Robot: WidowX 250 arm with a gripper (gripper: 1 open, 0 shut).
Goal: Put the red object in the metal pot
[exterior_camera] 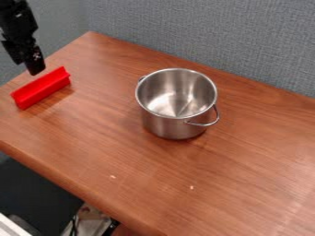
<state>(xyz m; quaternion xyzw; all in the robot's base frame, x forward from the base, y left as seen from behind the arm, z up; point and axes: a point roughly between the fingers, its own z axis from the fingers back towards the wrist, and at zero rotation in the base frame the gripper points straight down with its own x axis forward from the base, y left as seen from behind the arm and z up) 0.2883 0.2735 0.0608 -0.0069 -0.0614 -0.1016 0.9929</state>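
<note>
Red block (40, 88): one, bright plastic, long and flat, raised lip along its far edge; lies near the left corner of the wooden table (147, 175). Metal pot (178, 103): one, shiny, round, empty, well apart. Gripper (33, 66): one, black, just above the block, jaws spread, holding nothing.

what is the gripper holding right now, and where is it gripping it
Nothing is held. The gripper hangs just above the far end of the red object, which lies flat on the table. The metal pot is empty.
</note>
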